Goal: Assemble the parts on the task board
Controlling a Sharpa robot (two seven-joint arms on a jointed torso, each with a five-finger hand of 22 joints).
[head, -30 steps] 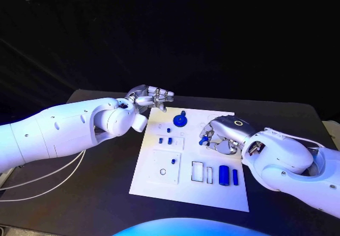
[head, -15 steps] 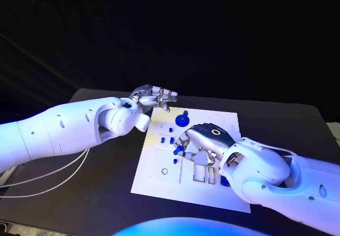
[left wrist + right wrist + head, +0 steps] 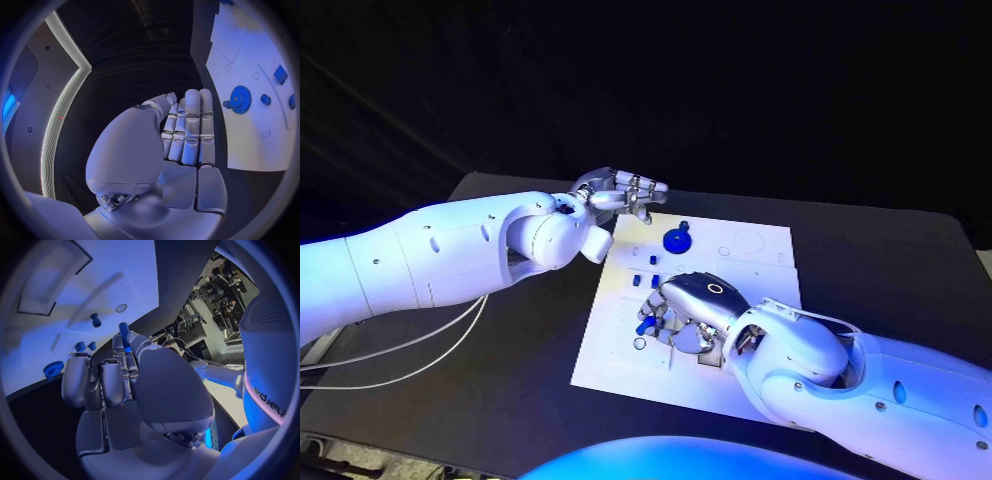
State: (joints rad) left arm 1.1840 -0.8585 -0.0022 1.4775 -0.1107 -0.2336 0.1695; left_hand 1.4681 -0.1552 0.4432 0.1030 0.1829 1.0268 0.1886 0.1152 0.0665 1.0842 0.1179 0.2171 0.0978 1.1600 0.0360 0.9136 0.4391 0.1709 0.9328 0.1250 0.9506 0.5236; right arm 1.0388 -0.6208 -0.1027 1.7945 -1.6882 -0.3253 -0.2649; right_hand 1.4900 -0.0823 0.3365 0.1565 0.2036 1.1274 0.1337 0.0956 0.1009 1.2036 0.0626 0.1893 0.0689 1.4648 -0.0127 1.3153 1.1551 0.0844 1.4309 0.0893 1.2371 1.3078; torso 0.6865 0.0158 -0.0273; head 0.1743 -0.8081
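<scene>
Nearest the robot, the right hand hangs low over the middle of the flat white rectangular task board, which lies on the black bench. Its fingers are clamped on a short blue cylindrical peg, whose tip pokes out past the fingertips in the right wrist view. In the head view the same blue piece shows at the hand's left side, above the board's left half. The peg's long axis looks steeply tilted, not upright, though the fingers hide most of it.

Just beside the held peg, slightly nearer and to the left, sits a small round hole in a raised square panel of the board. That relation probably decides the coming move: the hole lies down and a touch to the left of the peg's tip, so the peg would need to stand plumb over it before going in. The right hand is much the nearer of the two.

Farther off, two small blue blocks stand on the board, and beyond them a blue toothed gear wheel. At the board's far left corner the left hand hovers, holding nothing, its fingers straight and pressed side by side.
</scene>
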